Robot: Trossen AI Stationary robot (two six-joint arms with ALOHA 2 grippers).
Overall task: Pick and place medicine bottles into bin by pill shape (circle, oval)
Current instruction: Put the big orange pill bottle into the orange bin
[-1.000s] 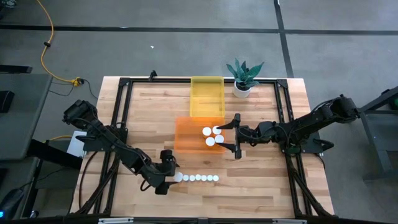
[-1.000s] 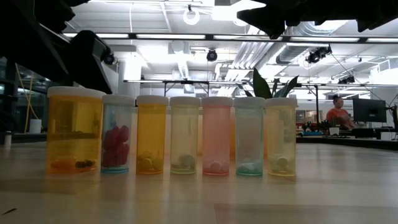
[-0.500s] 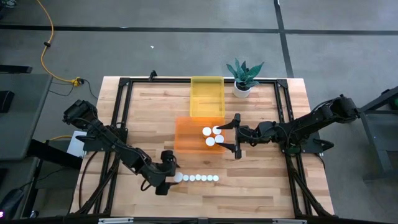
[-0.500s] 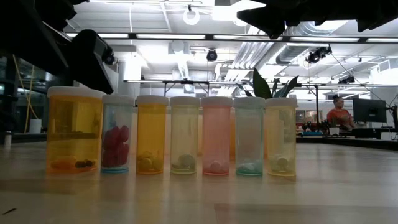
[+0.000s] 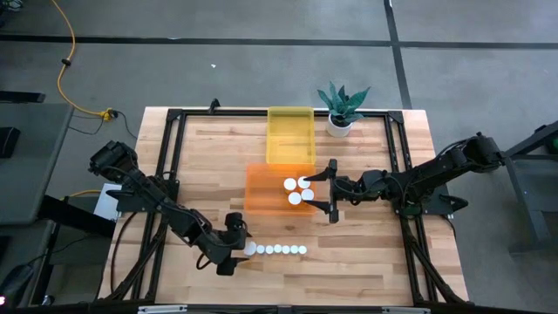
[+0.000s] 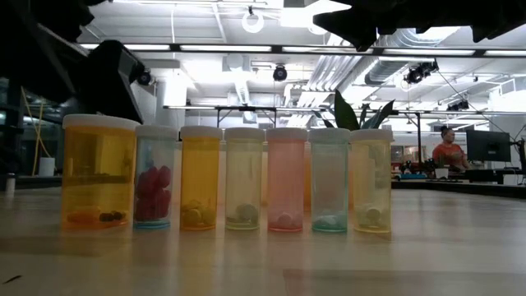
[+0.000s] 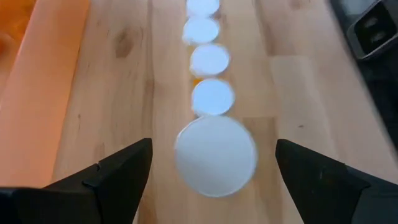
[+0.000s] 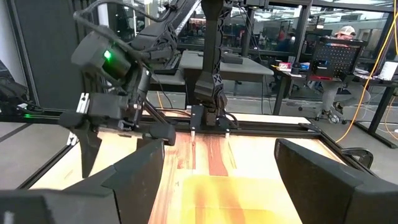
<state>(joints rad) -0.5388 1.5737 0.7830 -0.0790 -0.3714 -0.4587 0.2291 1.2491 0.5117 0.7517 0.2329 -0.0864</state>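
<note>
Seven medicine bottles point(image 6: 244, 177) with white caps stand upright in a row point(image 5: 277, 249) near the table's near edge. The leftmost is a wide orange bottle point(image 6: 99, 173). My left gripper point(image 5: 231, 250) is open above it, one finger on either side of its white cap point(image 7: 216, 155), touching nothing. Four more bottles point(image 5: 296, 188) stand in the orange bin point(image 5: 261, 194). The yellow bin point(image 5: 289, 135) lies behind it. My right gripper point(image 5: 330, 191) is open and empty at the orange bin's right edge.
A white pot with a green plant point(image 5: 341, 112) stands at the far edge, right of the yellow bin. A black frame point(image 5: 171, 148) runs along the table's sides. Bare wood lies right of the bottle row point(image 5: 366, 249).
My left gripper has shifted a little above the wide orange bottle at the row's left end, with its fingers still open. The bottles have not moved.
</note>
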